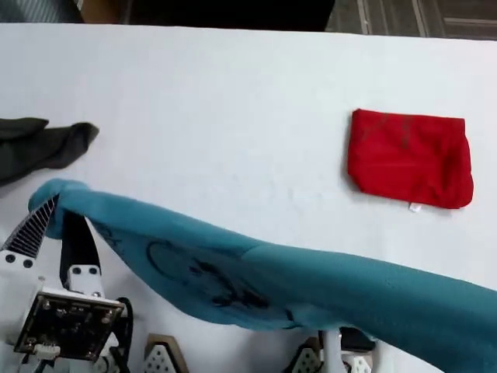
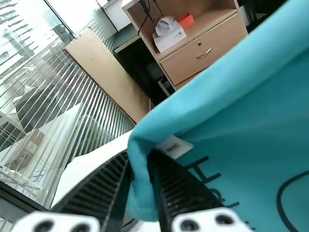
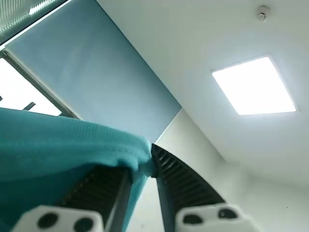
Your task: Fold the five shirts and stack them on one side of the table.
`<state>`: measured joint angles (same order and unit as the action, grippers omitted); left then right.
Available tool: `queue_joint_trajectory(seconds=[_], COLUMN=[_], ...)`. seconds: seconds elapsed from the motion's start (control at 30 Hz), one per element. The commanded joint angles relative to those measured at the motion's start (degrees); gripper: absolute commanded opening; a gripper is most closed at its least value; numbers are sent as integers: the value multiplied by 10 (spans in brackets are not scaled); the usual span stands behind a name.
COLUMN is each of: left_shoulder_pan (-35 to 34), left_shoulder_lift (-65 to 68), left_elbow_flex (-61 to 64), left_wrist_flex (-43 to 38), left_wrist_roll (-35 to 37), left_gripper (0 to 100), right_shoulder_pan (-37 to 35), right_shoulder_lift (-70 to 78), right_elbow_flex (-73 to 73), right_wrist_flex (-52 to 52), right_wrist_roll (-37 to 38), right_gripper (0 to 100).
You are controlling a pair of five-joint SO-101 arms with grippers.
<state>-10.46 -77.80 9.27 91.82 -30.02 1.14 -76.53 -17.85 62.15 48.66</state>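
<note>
Teal shirt [image 1: 311, 287] hangs taut: we clamp its edges in left hand [image 2: 139, 158] and right hand [image 3: 142, 163] for spreading flat.

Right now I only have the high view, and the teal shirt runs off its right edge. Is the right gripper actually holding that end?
Observer: Yes. In the right wrist view the right gripper is shut on a bunched edge of the teal shirt.
Operator: And the left grip? I can only see the contact from above.
Observer: The left gripper is shut on a folded edge, with cloth running down between its jaws.
Operator: Which part of the shirt is that?
Observer: A white label sits on the fabric right beside the pinch. I cannot tell whether it is the collar or the hem.
</note>
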Motion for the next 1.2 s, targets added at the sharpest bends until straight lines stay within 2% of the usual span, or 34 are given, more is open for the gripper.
queue_joint_trajectory(seconds=[0.0, 0.23, 0.4, 0.57, 0.77, 0.97, 1.17], left_shoulder_pan=[-7, -7, -7, -7, 9, 28, 26], left_shoulder_lift=[0, 4, 4, 4, 16, 195, 467], left_elbow_flex=[-11, 10, 130, 244, 324, 270, 63], left_wrist_flex=[-11, -29, -86, -159, -280, -359, -337], left_wrist_roll=[0, 0, 1, 1, 42, 44, 40], left_gripper=[25, 25, 25, 25, 24, 24, 24], right_shoulder_pan=[6, 6, 3, 3, 5, 7, 7], right_shoulder_lift=[1, 7, 20, 58, 132, 232, 320], right_elbow_flex=[-10, 40, 135, 243, 351, 361, 360], right_wrist_flex=[-15, -14, -15, -35, -133, -218, -281], right_wrist_roll=[-2, -2, -2, -2, -2, -1, 1], right_gripper=[19, 19, 19, 20, 20, 20, 20])
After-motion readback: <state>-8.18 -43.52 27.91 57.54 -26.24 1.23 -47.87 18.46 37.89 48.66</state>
